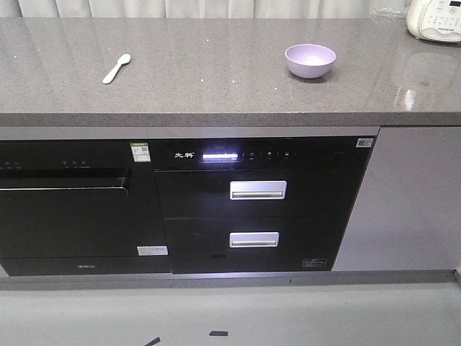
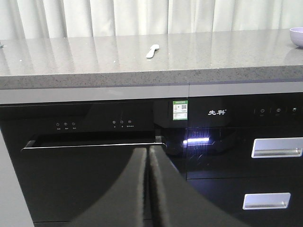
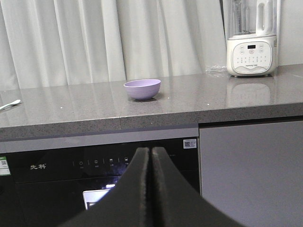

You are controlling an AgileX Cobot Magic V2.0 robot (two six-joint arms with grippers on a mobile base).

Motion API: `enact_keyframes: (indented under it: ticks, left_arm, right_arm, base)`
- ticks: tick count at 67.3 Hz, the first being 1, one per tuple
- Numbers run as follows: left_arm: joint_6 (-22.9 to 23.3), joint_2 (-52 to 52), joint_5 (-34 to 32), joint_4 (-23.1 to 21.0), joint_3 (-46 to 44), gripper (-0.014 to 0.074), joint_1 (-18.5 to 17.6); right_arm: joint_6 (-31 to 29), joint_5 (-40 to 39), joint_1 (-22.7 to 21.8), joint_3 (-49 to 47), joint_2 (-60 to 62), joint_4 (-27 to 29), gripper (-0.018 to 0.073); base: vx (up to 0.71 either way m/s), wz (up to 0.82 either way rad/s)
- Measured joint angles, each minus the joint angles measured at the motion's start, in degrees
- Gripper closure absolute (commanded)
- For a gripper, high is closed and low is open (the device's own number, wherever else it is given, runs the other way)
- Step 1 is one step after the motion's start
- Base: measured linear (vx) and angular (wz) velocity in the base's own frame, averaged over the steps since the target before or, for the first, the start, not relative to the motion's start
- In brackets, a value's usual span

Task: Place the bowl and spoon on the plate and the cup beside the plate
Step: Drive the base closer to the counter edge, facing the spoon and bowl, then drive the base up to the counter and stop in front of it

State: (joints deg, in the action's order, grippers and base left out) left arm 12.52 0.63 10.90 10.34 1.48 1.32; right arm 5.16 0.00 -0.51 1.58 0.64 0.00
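A small lavender bowl [image 1: 310, 60] stands upright on the grey stone counter [image 1: 216, 79], right of centre; the right wrist view shows the bowl [image 3: 142, 89] too, and the left wrist view catches its edge [image 2: 297, 36]. A pale spoon [image 1: 116, 68] lies flat on the counter to the left, with the spoon [image 2: 152, 50] also in the left wrist view. The plate and the cup are out of view. My left gripper [image 2: 148, 149] and right gripper [image 3: 150, 150] are both shut on nothing, held above counter height.
A white blender base [image 3: 251, 56] stands at the counter's far right corner [image 1: 434, 20]. Below the counter are a black dishwasher door [image 1: 68, 209] and two drawers with silver handles [image 1: 257, 189]. White curtains [image 3: 94, 38] hang behind.
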Motion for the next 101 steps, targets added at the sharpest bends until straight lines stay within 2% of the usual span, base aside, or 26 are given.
enact_keyframes:
  ticks: [101]
  left_arm:
    - [0.0, 0.0, 0.0, 0.0, 0.0, 0.0603, 0.0]
  right_arm:
    - [0.0, 0.0, 0.0, 0.0, 0.0, 0.0, 0.0565]
  base:
    - [0.11, 0.01]
